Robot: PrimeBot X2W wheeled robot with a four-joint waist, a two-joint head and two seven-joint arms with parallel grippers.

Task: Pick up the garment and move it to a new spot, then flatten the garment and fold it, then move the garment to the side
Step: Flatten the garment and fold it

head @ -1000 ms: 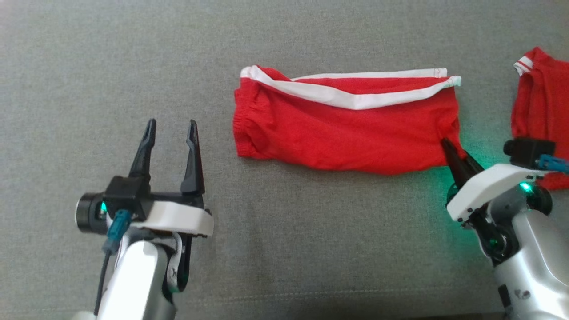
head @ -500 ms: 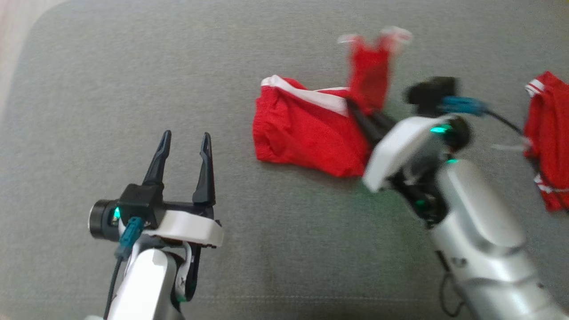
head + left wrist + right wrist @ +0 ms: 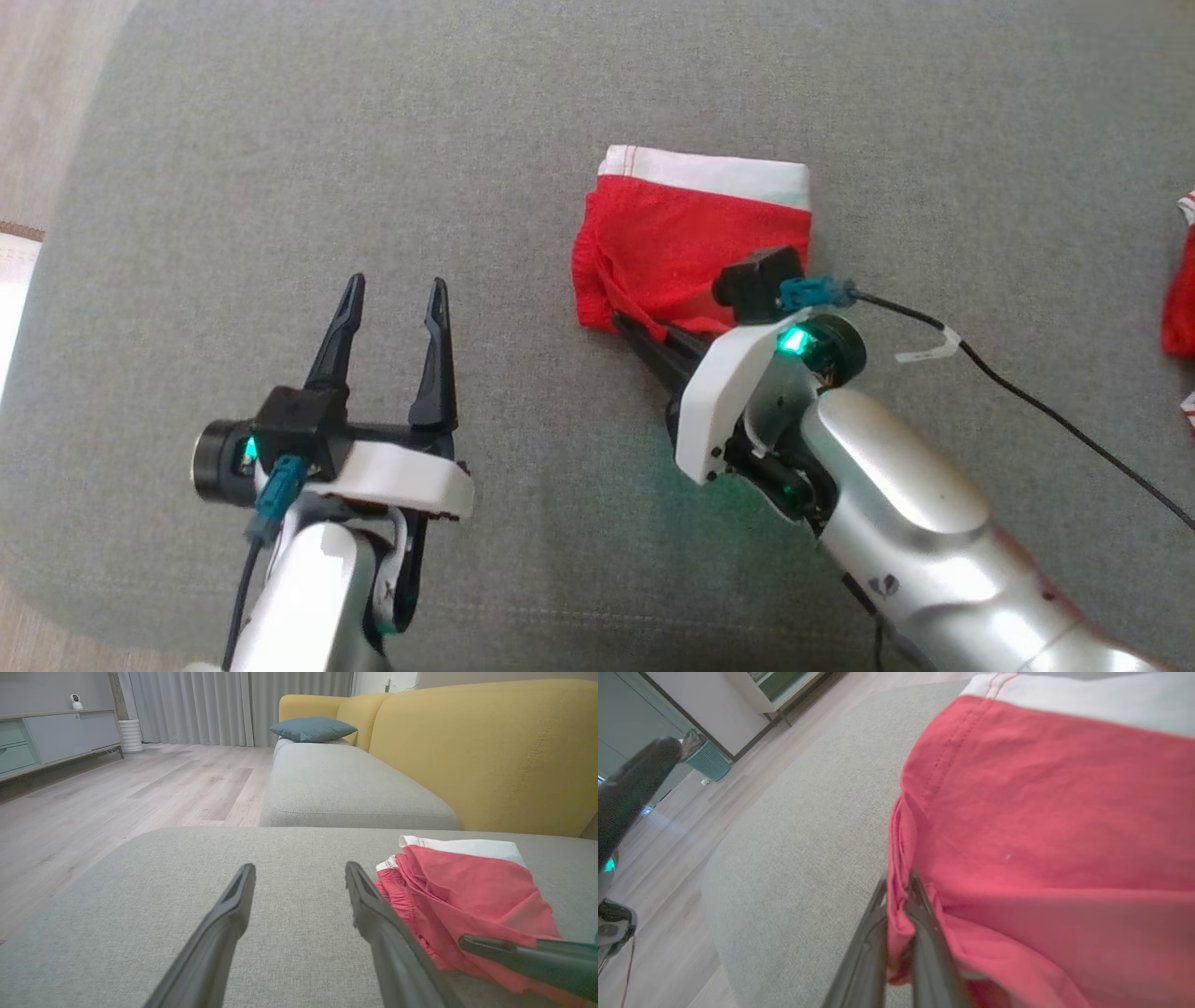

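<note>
here, on one grey cushion [image 3: 373, 140], there are two grippers and two pieces of red cloth. from the left in the head view: a strip of wooden floor [image 3: 47, 112] past the cushion's rounded corner, then the left gripper [image 3: 396, 280], then the right gripper [image 3: 624, 324] at the near left corner of the garment [image 3: 691, 243]. at the far right edge lies a second red cloth [image 3: 1178, 317], well apart from the first. the garment lies near the middle of the cushion as one compact, doubled-over bundle, red with one white band along its far edge. one black cable [image 3: 1027, 401] trails from the right wrist across the cushion. in the left wrist view one blue-grey pillow [image 3: 312, 728] lies at the far end of a yellow-backed sofa [image 3: 467, 742].

the left gripper's jaws stand spread wide, holding nothing, near the garment but apart from it. the right gripper's jaws are pressed together, pinching a fold of the garment's red edge between the fingertips, low against the cushion.
</note>
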